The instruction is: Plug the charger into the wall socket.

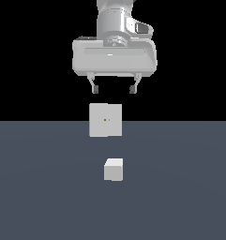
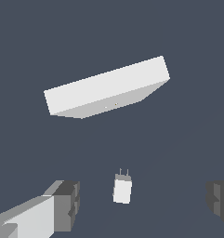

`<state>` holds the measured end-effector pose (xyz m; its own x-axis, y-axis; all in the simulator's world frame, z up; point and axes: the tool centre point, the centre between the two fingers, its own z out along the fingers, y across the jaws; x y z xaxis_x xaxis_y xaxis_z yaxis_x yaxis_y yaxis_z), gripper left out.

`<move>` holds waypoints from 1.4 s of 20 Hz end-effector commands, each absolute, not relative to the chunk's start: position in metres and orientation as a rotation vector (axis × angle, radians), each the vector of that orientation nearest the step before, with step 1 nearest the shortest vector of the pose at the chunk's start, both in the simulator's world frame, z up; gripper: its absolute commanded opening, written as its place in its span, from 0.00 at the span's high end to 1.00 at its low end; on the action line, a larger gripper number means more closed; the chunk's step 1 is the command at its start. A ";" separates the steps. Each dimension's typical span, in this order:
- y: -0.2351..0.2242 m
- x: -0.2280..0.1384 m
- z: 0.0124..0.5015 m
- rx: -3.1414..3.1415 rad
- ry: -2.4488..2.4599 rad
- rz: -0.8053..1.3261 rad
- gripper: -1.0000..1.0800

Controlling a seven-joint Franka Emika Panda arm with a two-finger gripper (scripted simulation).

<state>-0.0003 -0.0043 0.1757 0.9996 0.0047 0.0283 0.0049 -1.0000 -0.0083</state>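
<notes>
Item 1, gripper [image 1: 113, 89]: hangs high above the floor, jaws spread wide with nothing between them; dark fingertips [image 1: 96, 88] point downward. In the wrist view the two fingers [image 2: 67, 204] sit far apart at the frame's edges

Item 2, charger [image 1: 113, 169]: small white-grey cube resting on the grey floor [image 1: 39, 187], nearer the exterior camera than the socket and well apart from it. The wrist view shows two thin prongs [image 2: 124, 172] projecting from one end, directed toward the socket

Item 3, wall socket [image 1: 105, 120]: flat white square plate standing upright, tiny yellowish dots at its centre, positioned below the gripper and untouched by it. The charger lies free, not inserted
</notes>
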 end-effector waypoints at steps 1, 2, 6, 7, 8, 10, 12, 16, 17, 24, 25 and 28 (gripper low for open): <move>-0.004 -0.004 0.172 -3.134 0.000 -0.058 0.04; -0.005 -0.006 0.170 -3.134 0.004 -0.065 0.04; -0.005 -0.015 0.160 -3.135 0.024 -0.101 0.04; -0.005 -0.018 0.157 -3.135 0.029 -0.111 0.04; -0.005 -0.021 0.154 -3.135 0.036 -0.123 0.04; -0.005 -0.027 0.147 -3.136 0.049 -0.147 0.04; -0.005 -0.033 0.140 -3.136 0.064 -0.174 0.04; -0.005 -0.046 0.124 -3.135 0.093 -0.227 0.04; -0.005 -0.049 0.121 -3.134 0.100 -0.240 0.04; -0.004 -0.067 0.093 -3.130 0.148 -0.328 0.04; -0.004 -0.069 0.090 -3.129 0.154 -0.339 0.04; -0.004 -0.074 0.081 -3.127 0.170 -0.367 0.04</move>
